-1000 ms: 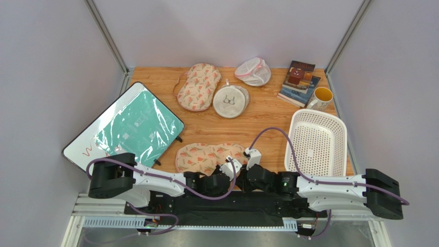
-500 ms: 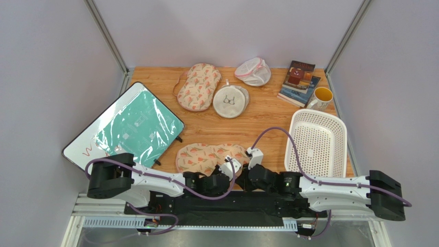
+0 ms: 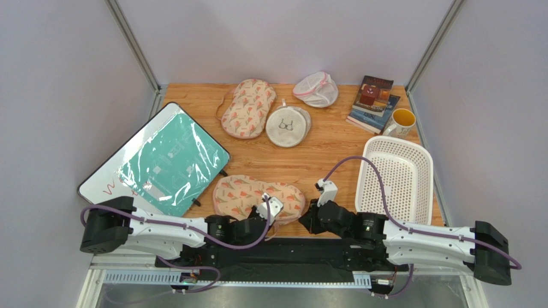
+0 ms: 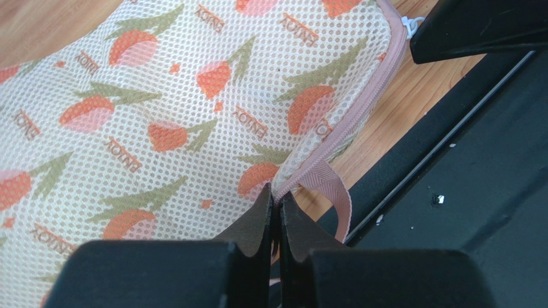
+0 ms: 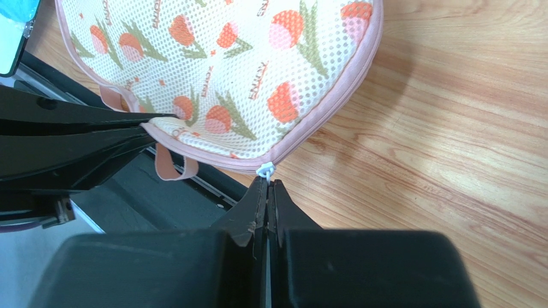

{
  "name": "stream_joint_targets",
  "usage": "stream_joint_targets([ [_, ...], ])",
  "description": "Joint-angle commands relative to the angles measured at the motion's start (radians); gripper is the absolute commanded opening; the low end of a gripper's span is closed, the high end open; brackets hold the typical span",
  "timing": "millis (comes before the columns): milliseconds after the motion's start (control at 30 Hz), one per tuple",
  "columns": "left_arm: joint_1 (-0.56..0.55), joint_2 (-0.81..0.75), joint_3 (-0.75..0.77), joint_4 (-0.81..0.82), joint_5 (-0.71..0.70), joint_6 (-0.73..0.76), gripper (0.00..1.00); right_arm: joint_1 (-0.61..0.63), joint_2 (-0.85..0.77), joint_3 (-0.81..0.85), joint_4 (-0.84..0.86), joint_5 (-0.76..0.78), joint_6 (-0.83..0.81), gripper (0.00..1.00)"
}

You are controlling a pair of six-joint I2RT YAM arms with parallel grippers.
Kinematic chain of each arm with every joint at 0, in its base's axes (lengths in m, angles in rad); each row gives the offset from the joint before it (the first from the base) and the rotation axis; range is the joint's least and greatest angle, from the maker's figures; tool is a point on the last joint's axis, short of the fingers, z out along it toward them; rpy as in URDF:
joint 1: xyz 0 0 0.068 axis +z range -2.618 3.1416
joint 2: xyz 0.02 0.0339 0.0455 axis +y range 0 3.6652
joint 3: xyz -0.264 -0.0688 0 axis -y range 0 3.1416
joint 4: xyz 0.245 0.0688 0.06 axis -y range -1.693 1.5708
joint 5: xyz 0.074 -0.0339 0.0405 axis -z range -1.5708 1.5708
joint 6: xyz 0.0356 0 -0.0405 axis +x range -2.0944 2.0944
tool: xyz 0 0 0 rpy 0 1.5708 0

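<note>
Mesh bag (image 3: 254, 192), the tulip-print one, lies flat at the near edge of the table (image 3: 321, 151). Its long axis runs left to right, right in front of both arm bases. From the top view, the left gripper (image 3: 264, 217) sits at the middle of the bag's near long edge. The right gripper (image 3: 302, 220) is at the bag's right end, so both are basically on it and neither is noticeably closer.

Left wrist cam: the bag (image 4: 161, 96) fills the frame ahead of the fingers. The left gripper (image 4: 275, 200) has its jaws pressed together on the pink seam, just where the pink loop (image 4: 331, 189) comes off. No gap to speak of, so it's pinching the hem.

Right wrist cam: the bag (image 5: 219, 58) lies up and to the left of the fingers, with its rounded end pointing at them. The right gripper (image 5: 265, 185) is clamped tight with the little white zipper pull (image 5: 265, 169) right at the tips. It looks nipped, though I can't be fully sure it's actually caught rather than just touching.
</note>
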Motion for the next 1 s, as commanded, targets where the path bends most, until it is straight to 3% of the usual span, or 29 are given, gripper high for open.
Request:
stream_joint_targets([
  [0, -0.004, -0.055, -0.009, -0.085, 0.009, -0.010, 0.20, -0.006, 0.001, 0.008, -0.022, 0.014, -0.025, 0.00],
  [33, -0.004, -0.061, -0.001, -0.095, 0.014, -0.010, 0.45, -0.006, 0.012, 0.014, -0.019, 0.011, -0.028, 0.00],
  [100, -0.004, -0.063, 0.028, -0.103, 0.018, -0.004, 0.59, -0.008, 0.021, 0.020, -0.014, -0.001, -0.029, 0.00],
  [133, -0.004, -0.063, 0.037, -0.106, 0.021, 0.004, 0.71, -0.008, 0.029, 0.023, -0.008, -0.004, -0.031, 0.00],
  [567, -0.008, 0.044, 0.169, 0.018, 0.106, 0.068, 0.74, -0.006, 0.072, 0.016, 0.058, -0.049, -0.025, 0.00],
  [967, -0.008, 0.276, 0.235, 0.090, 0.054, 0.036, 0.74, 0.003, 0.077, -0.006, 0.091, -0.073, -0.009, 0.00],
])
